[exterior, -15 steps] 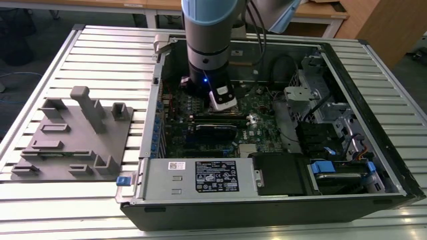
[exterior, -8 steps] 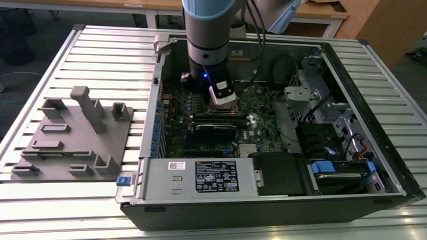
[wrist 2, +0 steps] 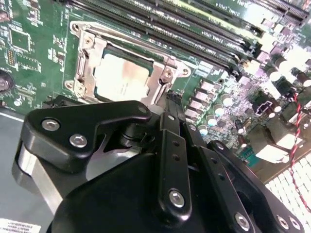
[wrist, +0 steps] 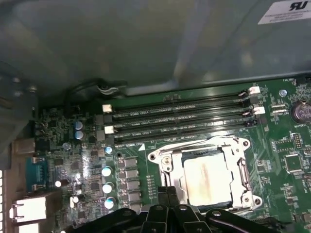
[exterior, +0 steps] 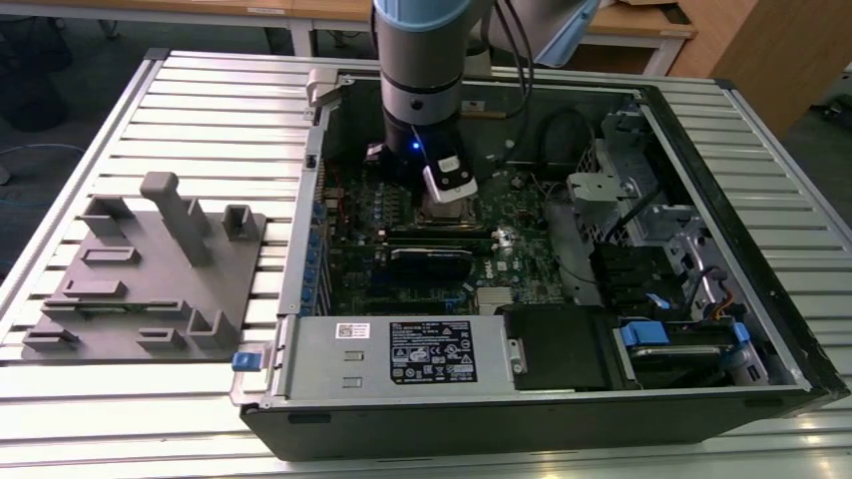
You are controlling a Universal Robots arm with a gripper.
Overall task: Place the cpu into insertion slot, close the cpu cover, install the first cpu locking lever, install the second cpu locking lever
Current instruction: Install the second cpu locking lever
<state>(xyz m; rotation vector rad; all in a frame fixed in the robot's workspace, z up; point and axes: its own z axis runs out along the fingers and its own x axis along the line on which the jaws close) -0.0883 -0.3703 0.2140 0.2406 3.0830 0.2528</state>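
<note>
My tool [wrist 2: 171, 99] hangs over the green motherboard [wrist: 291, 160] inside the open case [exterior: 745, 329], its fingers drawn together with nothing between them, tip just beside the insertion slot [wrist 2: 121, 73]. The cpu [wrist: 206, 179] already lies in the slot, dull silver and flat, with the thin, stamped-metal cpu cover [wrist: 167, 162] folded down around it, its cut-out centre framing the chip. My worry: a sideways slip off a springy wire lever (I can't clearly pick one out) could scrape the small round capacitors [wrist: 108, 171] nearby.
</note>
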